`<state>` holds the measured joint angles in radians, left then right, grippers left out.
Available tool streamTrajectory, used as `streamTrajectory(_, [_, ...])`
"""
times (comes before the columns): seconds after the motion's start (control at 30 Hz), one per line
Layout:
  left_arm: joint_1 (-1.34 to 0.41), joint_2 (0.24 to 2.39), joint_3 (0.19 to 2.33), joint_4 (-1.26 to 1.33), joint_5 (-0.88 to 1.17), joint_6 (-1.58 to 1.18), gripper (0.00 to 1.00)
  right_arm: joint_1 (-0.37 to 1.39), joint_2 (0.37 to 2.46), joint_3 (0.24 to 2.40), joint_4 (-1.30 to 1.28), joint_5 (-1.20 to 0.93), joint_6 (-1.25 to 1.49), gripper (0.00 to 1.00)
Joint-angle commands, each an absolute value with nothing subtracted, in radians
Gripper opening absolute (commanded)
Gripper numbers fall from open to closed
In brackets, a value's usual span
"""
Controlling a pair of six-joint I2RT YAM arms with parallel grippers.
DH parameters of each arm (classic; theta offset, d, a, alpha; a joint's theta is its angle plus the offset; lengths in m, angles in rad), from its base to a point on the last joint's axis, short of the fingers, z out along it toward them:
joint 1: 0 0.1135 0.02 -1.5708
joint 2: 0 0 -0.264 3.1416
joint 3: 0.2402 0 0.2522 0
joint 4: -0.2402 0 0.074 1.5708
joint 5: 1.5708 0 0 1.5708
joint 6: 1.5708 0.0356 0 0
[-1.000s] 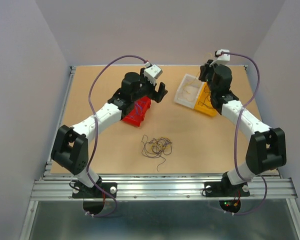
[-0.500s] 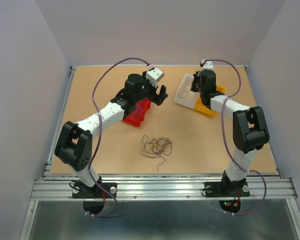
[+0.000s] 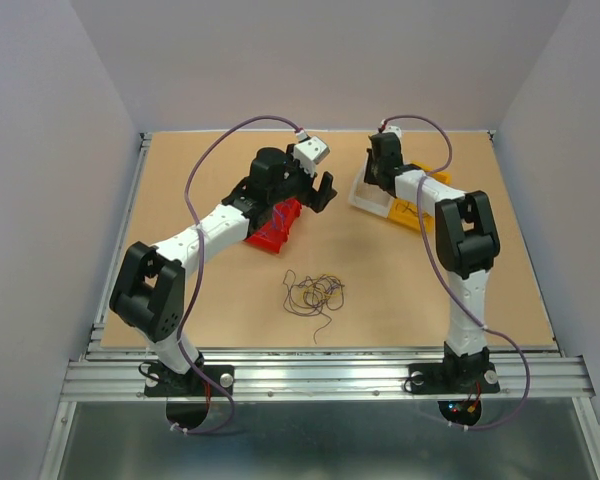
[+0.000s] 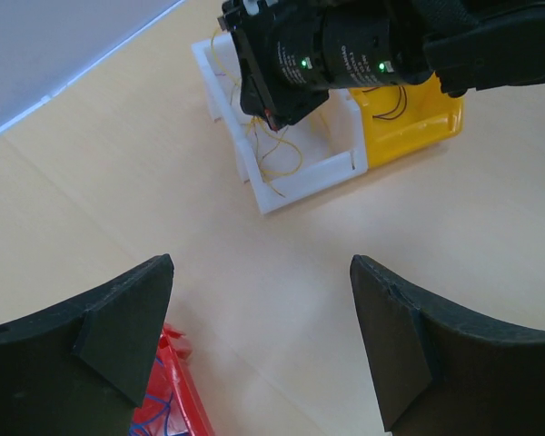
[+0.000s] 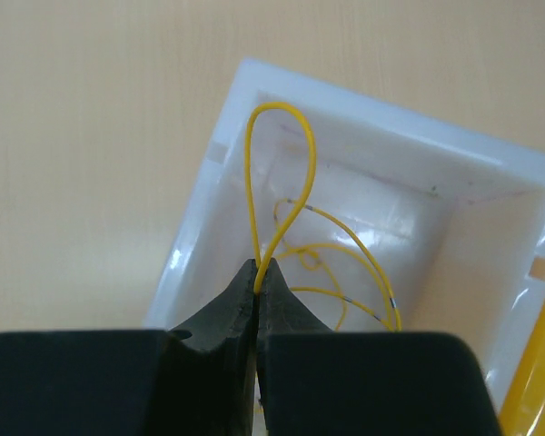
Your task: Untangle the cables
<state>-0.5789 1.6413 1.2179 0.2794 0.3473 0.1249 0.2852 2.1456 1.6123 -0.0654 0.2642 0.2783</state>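
A loose clump of thin cables (image 3: pixel 315 293) in purple, yellow and brown lies on the table's near middle. In the right wrist view my right gripper (image 5: pixel 257 272) is shut on a yellow cable (image 5: pixel 279 168). The cable loops up from the fingertips over the white bin (image 5: pixel 195 241). More yellow cables (image 5: pixel 363 268) lie inside that bin. My left gripper (image 4: pixel 263 300) is open with nothing between its fingers, hovering over bare table beside the red bin (image 4: pixel 173 400), which holds blue cables.
The white bin (image 3: pixel 363 197) and a yellow bin (image 3: pixel 412 213) stand side by side at the back right. The red bin (image 3: pixel 275 225) sits under the left arm. In the left wrist view the right arm's wrist (image 4: pixel 327 54) hangs over the white bin (image 4: pixel 295 177).
The right arm has swung left, from over the yellow bin to over the white bin. The left arm has barely moved.
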Motion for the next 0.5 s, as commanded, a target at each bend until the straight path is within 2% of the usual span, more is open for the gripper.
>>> streamTrajectory(0.0, [-0.583,1.632,1.264,0.301,0.371,0.123,0.90,0.291,2.167,1.684,-0.239,0.342,0.331,0.01])
streamTrajectory(0.17, [-0.583,1.629,1.266,0.301,0.373,0.120,0.90,0.293,2.264,1.778,-0.366,0.411,0.337,0.04])
streamTrajectory(0.33, [-0.584,1.634,1.269,0.298,0.373,0.121,0.90,0.293,2.384,1.894,-0.417,0.381,0.342,0.05])
streamTrajectory(0.47, [-0.583,1.631,1.267,0.298,0.370,0.123,0.90,0.291,2.359,1.896,-0.419,0.365,0.344,0.07])
